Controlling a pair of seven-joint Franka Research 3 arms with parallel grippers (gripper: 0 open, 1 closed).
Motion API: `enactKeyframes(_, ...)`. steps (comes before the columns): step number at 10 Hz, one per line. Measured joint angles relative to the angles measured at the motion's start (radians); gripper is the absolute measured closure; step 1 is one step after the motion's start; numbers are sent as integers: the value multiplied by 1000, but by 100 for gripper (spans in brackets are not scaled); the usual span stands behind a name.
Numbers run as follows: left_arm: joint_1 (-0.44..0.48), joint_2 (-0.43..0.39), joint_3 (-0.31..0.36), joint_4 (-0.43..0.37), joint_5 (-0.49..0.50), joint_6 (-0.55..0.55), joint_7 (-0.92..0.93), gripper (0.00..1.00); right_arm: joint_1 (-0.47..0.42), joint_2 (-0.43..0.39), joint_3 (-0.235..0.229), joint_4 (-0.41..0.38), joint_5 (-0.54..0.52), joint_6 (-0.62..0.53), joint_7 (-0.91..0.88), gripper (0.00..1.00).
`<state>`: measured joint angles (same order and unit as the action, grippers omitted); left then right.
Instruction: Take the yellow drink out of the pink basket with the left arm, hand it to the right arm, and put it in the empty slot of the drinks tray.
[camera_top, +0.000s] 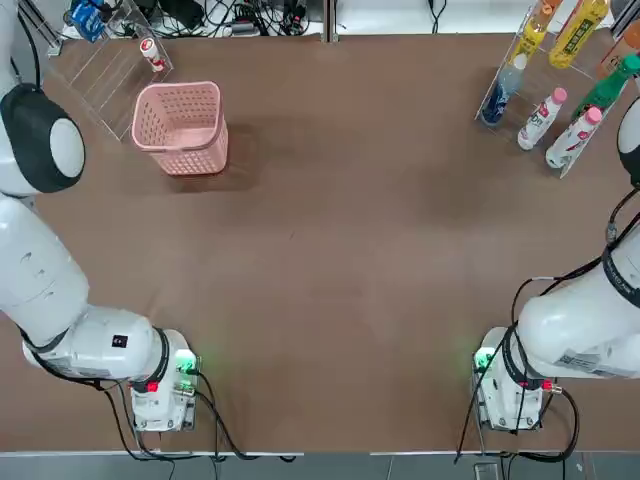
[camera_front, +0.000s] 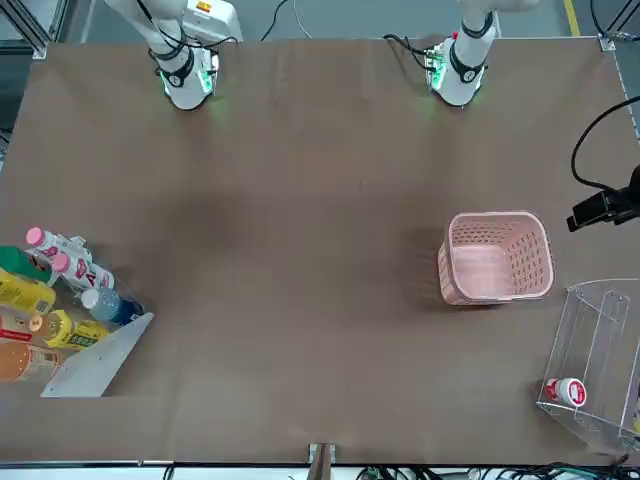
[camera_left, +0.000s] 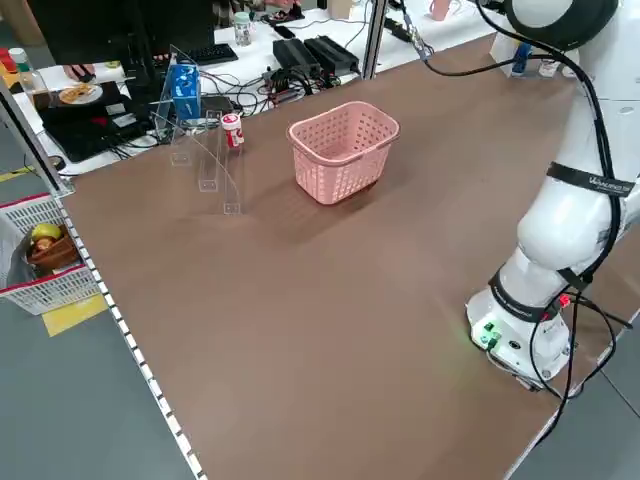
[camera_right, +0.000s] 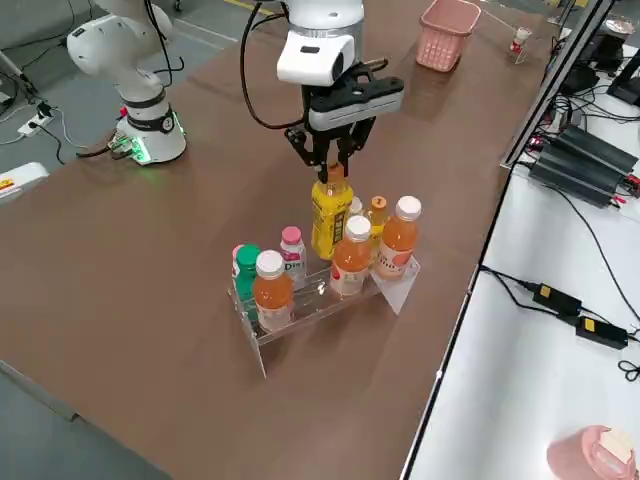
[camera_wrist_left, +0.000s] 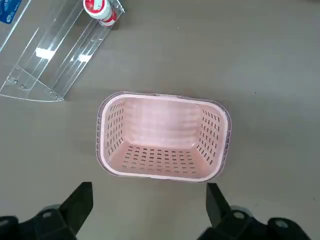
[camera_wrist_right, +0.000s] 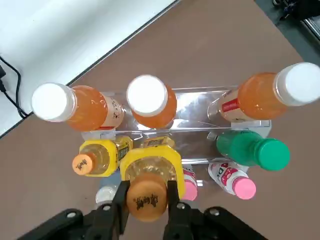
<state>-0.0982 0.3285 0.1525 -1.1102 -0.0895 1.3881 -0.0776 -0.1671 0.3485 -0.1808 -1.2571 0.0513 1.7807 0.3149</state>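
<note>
My right gripper (camera_right: 334, 168) is shut on the neck of the yellow drink (camera_right: 327, 218). It holds the bottle upright over the clear drinks tray (camera_right: 403, 287), its lower end down among the other bottles. The right wrist view looks down on the drink's orange cap (camera_wrist_right: 146, 200) between the fingers, with orange, green and pink-capped bottles in the tray (camera_wrist_right: 196, 107) around it. My left gripper (camera_wrist_left: 148, 192) hangs open high over the pink basket (camera_wrist_left: 162, 137), which holds nothing. The basket (camera_top: 183, 125) stands at the table's far left.
A clear acrylic rack (camera_top: 105, 75) with a small red-and-white bottle (camera_top: 150, 52) stands behind the basket at the far left corner. Cables and desks lie beyond the far edge. A white basket of fruit (camera_left: 40, 250) sits off the table's left side.
</note>
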Motion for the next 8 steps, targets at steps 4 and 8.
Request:
enactKeyframes(4, 0, 0, 0, 0, 0, 0, 0, 0, -4, 6, -2, -33, 0, 25, 0, 66)
enactKeyframes(8, 0, 0, 0, 0, 0, 0, 0, 0, -21, 24, -5, -59, -1, 62, -1, 66)
